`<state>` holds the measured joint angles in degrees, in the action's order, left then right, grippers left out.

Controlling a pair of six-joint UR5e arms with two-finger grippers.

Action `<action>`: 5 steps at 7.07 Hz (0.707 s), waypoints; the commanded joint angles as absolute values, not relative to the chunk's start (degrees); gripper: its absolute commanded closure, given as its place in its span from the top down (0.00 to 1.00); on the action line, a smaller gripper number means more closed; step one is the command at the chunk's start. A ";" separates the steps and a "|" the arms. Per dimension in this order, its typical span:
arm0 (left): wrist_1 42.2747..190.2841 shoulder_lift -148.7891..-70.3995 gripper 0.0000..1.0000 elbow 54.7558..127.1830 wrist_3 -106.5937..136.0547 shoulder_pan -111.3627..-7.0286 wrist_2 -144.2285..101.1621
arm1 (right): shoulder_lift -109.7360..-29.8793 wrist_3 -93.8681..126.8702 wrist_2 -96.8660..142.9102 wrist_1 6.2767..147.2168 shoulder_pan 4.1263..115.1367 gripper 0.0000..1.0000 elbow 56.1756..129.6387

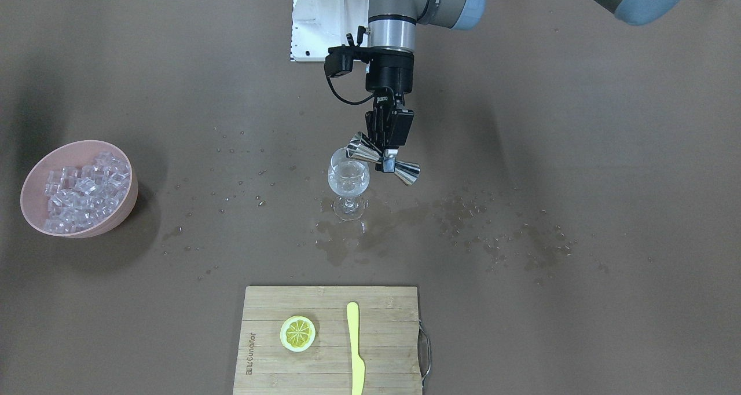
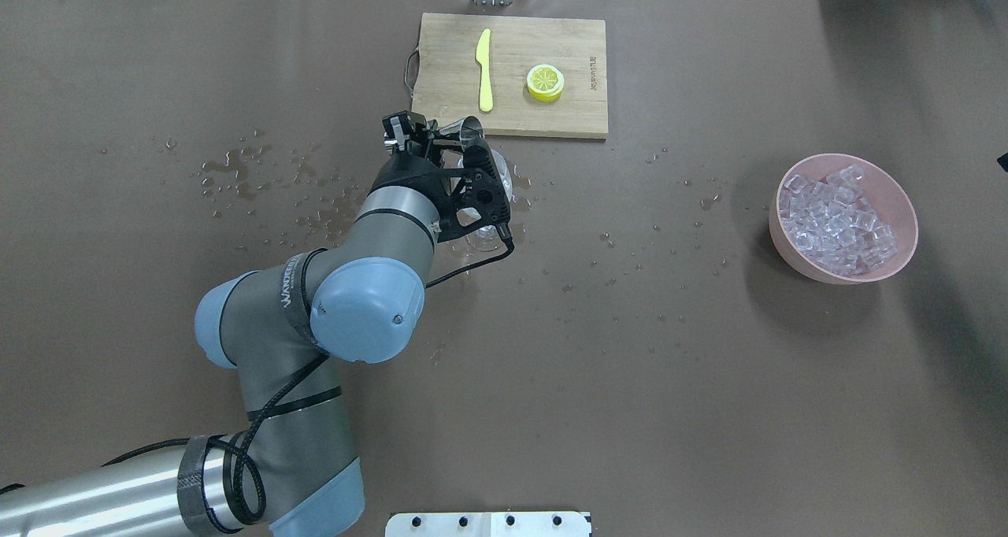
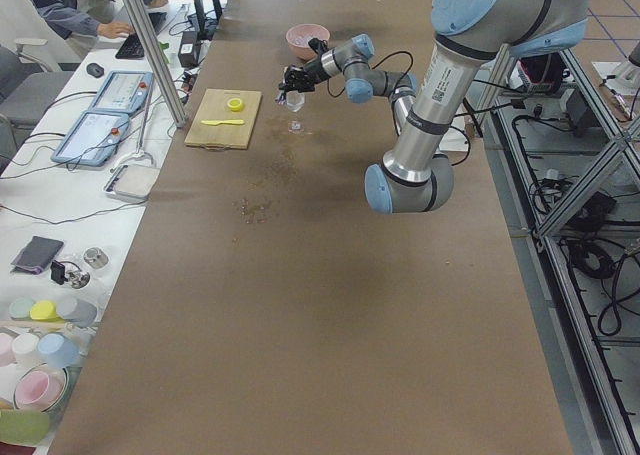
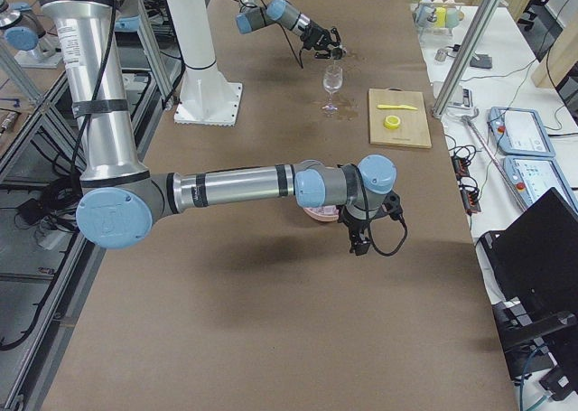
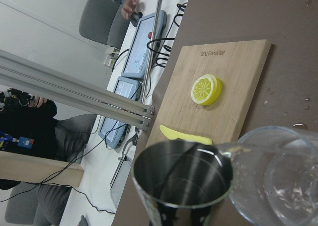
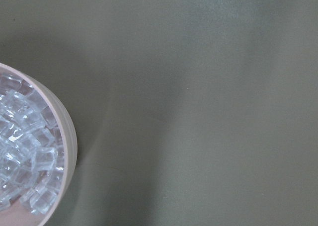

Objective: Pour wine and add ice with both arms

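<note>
My left gripper (image 1: 389,152) is shut on the waist of a steel jigger (image 1: 382,158), tilted with its mouth over the rim of the wine glass (image 1: 348,180). In the left wrist view the jigger (image 5: 184,181) looks almost empty, and a thin trickle of clear wine (image 5: 229,148) runs from its lip into the glass (image 5: 278,176). A little clear liquid sits in the bowl. The ice (image 1: 84,189) fills a pink bowl (image 1: 35,178) far to one side. My right gripper (image 4: 359,238) hangs beside that bowl (image 6: 67,136); I cannot tell whether it is open.
A wooden cutting board (image 1: 330,377) holds a lemon slice (image 1: 297,333) and a yellow knife (image 1: 355,348) on the operators' side. Spilled droplets and wet patches (image 1: 498,233) lie around the glass. A white mounting block (image 1: 324,18) stands by the robot's base.
</note>
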<state>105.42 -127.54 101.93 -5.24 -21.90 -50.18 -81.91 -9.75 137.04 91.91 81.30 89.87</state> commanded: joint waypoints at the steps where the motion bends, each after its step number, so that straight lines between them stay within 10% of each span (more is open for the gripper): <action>1: 100.92 -127.62 0.00 102.48 -5.80 -21.88 -50.01 | -81.91 -9.76 137.20 91.85 81.30 1.00 89.56; 5: 89.23 -130.78 0.00 104.15 -12.72 -21.80 -49.13 | -81.91 -9.76 137.28 91.93 81.21 1.00 89.47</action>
<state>92.27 -129.97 104.04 -10.35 -21.81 -49.20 -81.91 -9.74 137.22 91.89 81.24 89.54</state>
